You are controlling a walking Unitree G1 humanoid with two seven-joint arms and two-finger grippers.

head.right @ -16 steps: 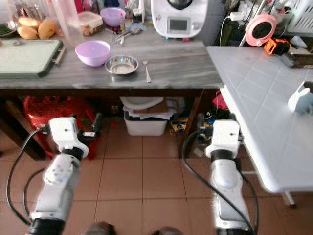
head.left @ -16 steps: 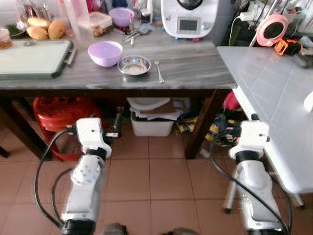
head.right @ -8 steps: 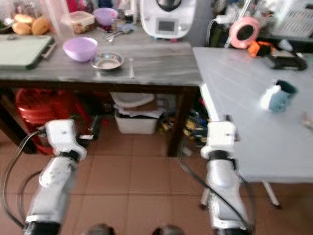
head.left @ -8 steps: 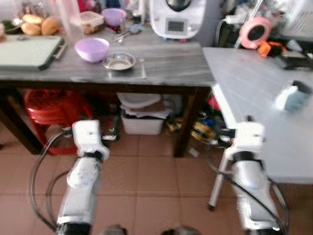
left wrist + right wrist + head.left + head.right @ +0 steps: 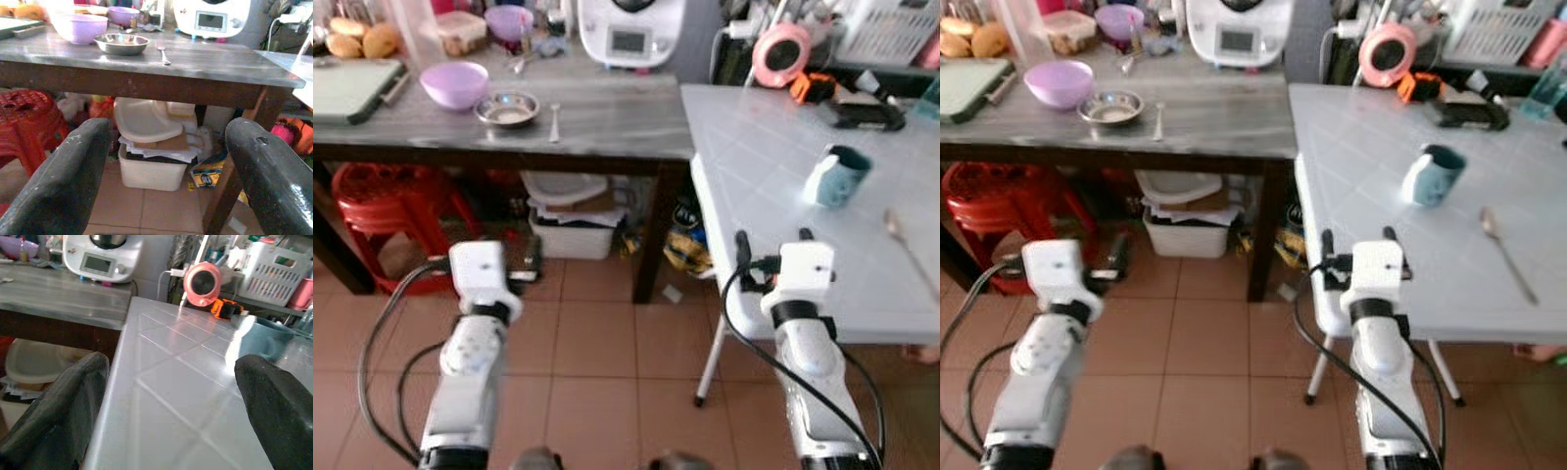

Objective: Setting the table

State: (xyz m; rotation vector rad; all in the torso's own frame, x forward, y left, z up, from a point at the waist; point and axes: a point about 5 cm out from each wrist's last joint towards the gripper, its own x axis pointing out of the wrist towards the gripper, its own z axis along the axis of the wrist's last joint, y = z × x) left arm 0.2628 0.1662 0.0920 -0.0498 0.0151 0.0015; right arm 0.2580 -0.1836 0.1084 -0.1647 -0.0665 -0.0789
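Note:
A purple bowl [image 5: 454, 84], a steel bowl [image 5: 507, 108] and a fork [image 5: 554, 121] sit on the dark grey table [image 5: 607, 117] at the left. On the white table [image 5: 754, 166] at the right stand a teal mug [image 5: 835, 175] and a spoon [image 5: 901, 240]. My left gripper [image 5: 481, 257] hangs open over the floor in front of the grey table, holding nothing. My right gripper [image 5: 771, 240] is open at the white table's near edge, and in the right wrist view the mug [image 5: 266, 340] lies ahead beyond its right finger.
A white kitchen machine [image 5: 622, 29] and a green cutting board [image 5: 352, 76] are on the grey table. Below it stand a red stool [image 5: 382, 201] and a white bin [image 5: 570, 230]. A pink round object [image 5: 779, 56] and a white basket [image 5: 881, 34] lie beyond the white table.
The whole view has swung to the right: the grey table has slid left and the white table with mug and spoon has come into view. Both arms keep their pose, grippers open.

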